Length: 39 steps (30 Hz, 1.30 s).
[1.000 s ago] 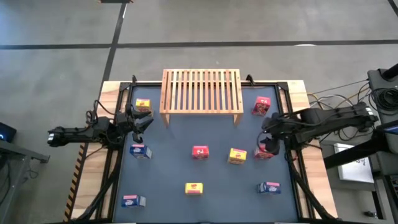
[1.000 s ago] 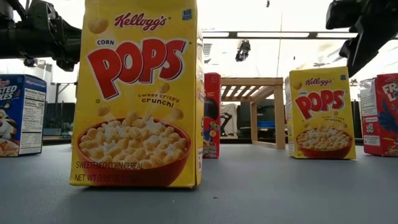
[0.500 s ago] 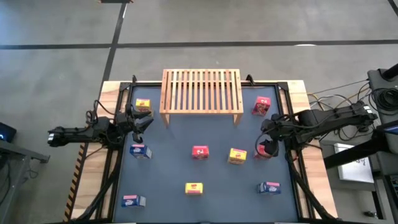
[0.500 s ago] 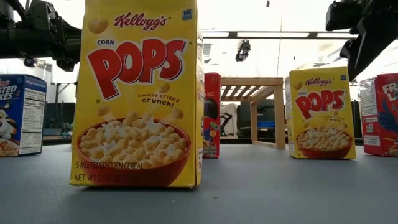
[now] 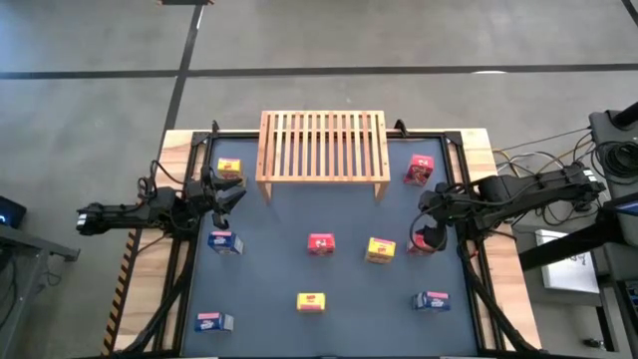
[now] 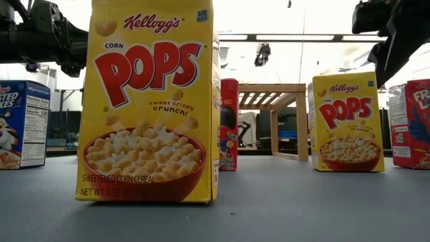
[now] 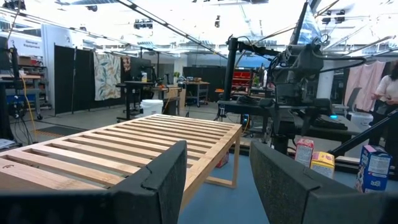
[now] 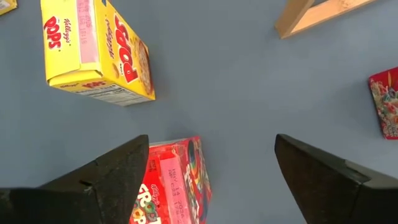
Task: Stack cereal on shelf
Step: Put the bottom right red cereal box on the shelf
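R gripper [image 5: 429, 231] hangs over the red box [image 5: 427, 242] at the table's R side, fingers spread wide, nothing gripped. Wrist view: that red box [image 8: 171, 183] sits just beside one finger [image 8: 109, 171], the other finger [image 8: 323, 171] well apart from it; yellow box [image 8: 99, 53] stands near, a shelf leg [image 8: 311, 15] farther off.

L gripper [image 5: 227, 194] waits near the table's L edge, beside the shelf [image 5: 323, 146]; fingers [image 7: 155, 177] apart w/ a gap, holding nothing, shelf slats [image 7: 134, 140] close ahead.

Shelf stands at the table's far middle, top bare. Boxes all on the dark mat [image 5: 289, 224]: yellow one [image 5: 228, 168] by the L gripper, blue [image 5: 223, 241] near it, red [image 5: 321, 243] and yellow [image 5: 380, 250] mid-table, yellow [image 5: 311, 301] nearer front, blue [image 5: 211, 322] front L, blue [image 5: 432, 300] front R, red [image 5: 420, 170] far R by the shelf.
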Motion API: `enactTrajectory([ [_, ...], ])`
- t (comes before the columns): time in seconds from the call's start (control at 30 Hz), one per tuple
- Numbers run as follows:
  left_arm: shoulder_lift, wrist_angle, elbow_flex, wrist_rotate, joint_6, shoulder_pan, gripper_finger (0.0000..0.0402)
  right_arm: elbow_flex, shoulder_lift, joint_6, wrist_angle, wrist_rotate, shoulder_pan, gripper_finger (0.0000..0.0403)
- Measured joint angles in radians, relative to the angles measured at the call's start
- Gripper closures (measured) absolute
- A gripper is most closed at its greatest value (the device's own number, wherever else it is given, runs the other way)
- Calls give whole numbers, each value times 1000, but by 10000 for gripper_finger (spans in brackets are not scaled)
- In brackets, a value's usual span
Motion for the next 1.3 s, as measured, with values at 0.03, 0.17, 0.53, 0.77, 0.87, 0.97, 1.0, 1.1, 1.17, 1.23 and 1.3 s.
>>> enactTrajectory([
  [0.03, 0, 0, 0, 0, 0, 0, 242, 0, 0, 4, 0, -4, 0, 57],
  [0.17, 0, 0, 0, 0, 0, 0, 242, 0, 0, 13, 0, -5, 0, 50],
  [0.53, 0, 0, 0, 0, 0, 0, 242, 0, -1, 27, 8, -4, 0, 48],
  [0.77, 0, 0, 0, 0, 0, 0, 242, 0, -115, -105, 156, 14, 0, 66],
  [0.87, 0, 0, 0, 0, 0, 0, 242, 2, -238, -209, 309, 23, 0, 80],
  [0.97, 0, 0, 0, 0, 0, 0, 242, 0, -361, -290, 465, 18, 0, 94],
  [1.0, 0, 0, 0, 0, 0, 0, 242, -2, -396, -310, 501, 10, 0, 98],
  [1.1, 0, 0, 0, 0, 0, 0, 242, -5, -484, -342, 535, 4, 0, 111],
  [1.17, 0, 0, 0, 0, 0, 0, 242, 0, -535, -345, 556, 3, 0, 116],
  [1.23, 0, 0, 0, 0, 0, 0, 242, -9, -565, -349, 545, 4, 0, 120],
  [1.3, 0, 0, 0, 0, 0, 0, 242, -10, -594, -364, 567, 3, 0, 121],
])
